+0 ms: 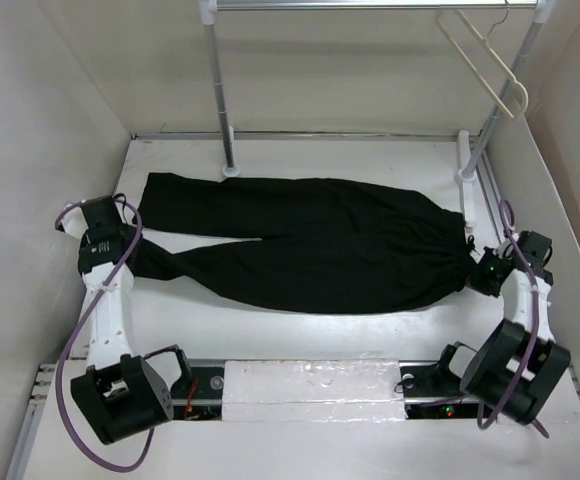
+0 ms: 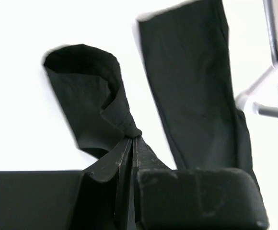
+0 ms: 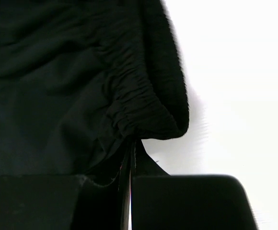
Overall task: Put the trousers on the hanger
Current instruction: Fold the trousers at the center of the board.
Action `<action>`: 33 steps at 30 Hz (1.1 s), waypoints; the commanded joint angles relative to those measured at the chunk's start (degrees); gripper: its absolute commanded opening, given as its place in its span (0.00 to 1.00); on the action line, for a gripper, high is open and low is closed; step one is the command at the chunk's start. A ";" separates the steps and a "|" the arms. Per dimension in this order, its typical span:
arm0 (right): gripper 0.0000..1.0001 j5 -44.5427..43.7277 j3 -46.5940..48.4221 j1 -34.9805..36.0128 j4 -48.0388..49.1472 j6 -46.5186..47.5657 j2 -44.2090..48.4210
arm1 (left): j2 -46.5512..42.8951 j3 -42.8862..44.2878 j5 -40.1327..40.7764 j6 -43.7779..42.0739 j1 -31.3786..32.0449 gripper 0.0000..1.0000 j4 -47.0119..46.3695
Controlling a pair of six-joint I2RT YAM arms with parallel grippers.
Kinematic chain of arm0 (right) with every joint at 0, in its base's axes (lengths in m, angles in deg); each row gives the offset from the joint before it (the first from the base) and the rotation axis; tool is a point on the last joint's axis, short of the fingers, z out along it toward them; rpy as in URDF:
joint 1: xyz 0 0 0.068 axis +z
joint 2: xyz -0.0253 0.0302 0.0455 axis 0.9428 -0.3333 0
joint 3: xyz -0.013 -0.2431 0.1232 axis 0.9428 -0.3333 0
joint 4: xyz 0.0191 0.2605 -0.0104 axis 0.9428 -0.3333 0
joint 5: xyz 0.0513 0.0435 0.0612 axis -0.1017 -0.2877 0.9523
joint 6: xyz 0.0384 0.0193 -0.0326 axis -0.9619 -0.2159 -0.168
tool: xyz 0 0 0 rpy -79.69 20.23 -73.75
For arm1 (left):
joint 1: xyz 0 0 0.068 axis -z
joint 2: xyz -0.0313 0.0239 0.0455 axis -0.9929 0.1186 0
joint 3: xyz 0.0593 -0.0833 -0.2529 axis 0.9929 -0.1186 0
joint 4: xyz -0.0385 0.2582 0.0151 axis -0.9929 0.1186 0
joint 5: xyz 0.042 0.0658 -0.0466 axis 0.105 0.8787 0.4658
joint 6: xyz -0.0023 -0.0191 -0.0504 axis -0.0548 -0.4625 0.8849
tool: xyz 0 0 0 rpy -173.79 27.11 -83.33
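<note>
trousers [image 1: 300, 250]: spread flat across the table [image 1: 300, 400], waistband at the right, legs running left; the far leg lies free and straight.
left gripper [image 1: 120, 252]: jaws pressed together on a bunched pinch of the near leg's cuff, seen plainly in the left wrist view [image 2: 132, 136].
right gripper [image 1: 482, 268]: jaws clamped on the gathered elastic waistband at its near corner [image 3: 132, 141].
step in hand: both ends seem secured, so this looks like the moment just ahead of the lift.
next move: probably raising both ends together and carrying the near leg far, over the far leg.
hanger [image 1: 482, 62]: hangs from the rack rail [image 1: 370, 5] at the far right, well apart from the trousers.
rack poles [image 1: 220, 90]: stand beyond the trousers.
</note>
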 commanded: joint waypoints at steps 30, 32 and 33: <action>0.00 0.99 34.73 15.91 10.19 -6.68 -23.46 | 32.67 37.85 13.08 -1.29 3.32 0.00 1.26; 0.00 1.07 35.86 15.91 11.85 -6.94 -24.95 | 34.34 41.01 12.73 -1.03 3.32 0.00 1.17; 0.00 0.99 37.09 15.91 12.64 -7.47 -25.56 | 36.08 41.88 12.03 -0.76 3.32 0.00 0.91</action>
